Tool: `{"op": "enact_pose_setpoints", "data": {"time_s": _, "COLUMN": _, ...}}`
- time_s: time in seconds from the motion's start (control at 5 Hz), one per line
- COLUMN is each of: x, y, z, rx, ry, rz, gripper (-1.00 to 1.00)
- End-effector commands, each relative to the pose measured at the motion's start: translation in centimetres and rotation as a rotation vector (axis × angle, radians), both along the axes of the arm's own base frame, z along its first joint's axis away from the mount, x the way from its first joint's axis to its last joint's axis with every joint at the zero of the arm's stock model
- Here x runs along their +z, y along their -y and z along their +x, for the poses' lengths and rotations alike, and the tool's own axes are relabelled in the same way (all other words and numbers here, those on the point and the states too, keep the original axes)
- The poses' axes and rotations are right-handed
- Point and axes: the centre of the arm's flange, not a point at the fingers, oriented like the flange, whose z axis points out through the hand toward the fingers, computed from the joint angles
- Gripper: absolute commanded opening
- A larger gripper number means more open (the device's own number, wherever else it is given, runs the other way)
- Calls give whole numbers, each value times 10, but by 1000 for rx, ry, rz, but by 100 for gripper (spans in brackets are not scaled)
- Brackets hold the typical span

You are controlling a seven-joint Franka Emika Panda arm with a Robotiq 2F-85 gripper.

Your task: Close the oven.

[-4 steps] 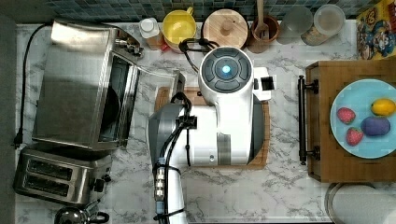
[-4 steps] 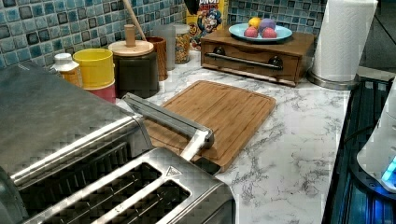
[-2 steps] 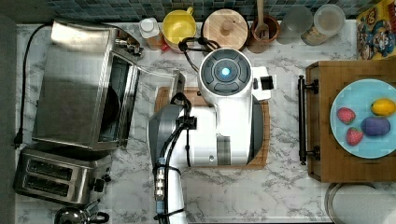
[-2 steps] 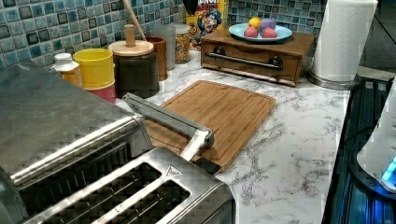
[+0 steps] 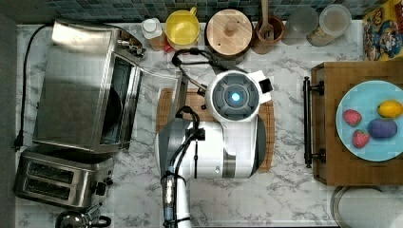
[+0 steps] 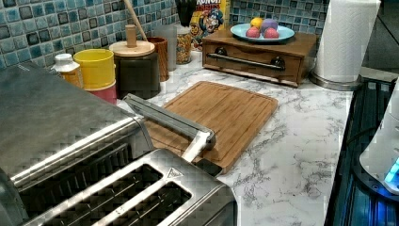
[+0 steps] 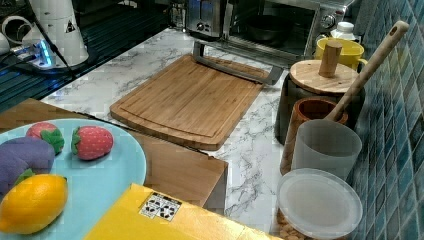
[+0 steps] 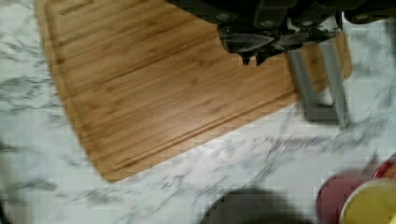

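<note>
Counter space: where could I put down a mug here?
The cutting board is bare except where the open oven door overhangs it. Bare marble lies between it and the wooden drawer box. The back row by the yellow cup and canister is crowded.

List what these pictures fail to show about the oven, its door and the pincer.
- Pincer: in the wrist view its tips are dark and blurred against the cutting board, so open or shut is unclear.
- Pincer, top view: the arm's white body covers it.
- Oven door handle: blurred in the wrist view; contact with the pincer is uncertain.
- Oven interior: dark in the right view, cut by the top edge.
</note>
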Motion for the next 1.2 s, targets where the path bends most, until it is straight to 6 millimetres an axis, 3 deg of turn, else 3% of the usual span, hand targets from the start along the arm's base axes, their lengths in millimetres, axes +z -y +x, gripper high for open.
{"op": "enact_pose_setpoints", "data": {"time_s": 0.2, "x": -57, "y": 29, "z": -42, "rx": 109, "ry": 21, "rz": 213, "gripper": -100}}
{"op": "enact_pose_setpoints", "data": {"time_s": 0.6, "x": -92, "y": 24, "z": -64, "rx": 204, "ry": 174, "rz": 354, "gripper": -100}}
{"op": "enact_pose_setpoints", "data": {"time_s": 0.8, "x": -108, "y": 10, "z": -62, "rx": 246, "ry": 226, "rz": 439, "gripper": -100}}
{"op": "enact_pose_setpoints", "data": {"time_s": 1.2, "x": -161, "y": 0, "z": -55, "rx": 152, "ry": 308, "rz": 495, "gripper": -100}}
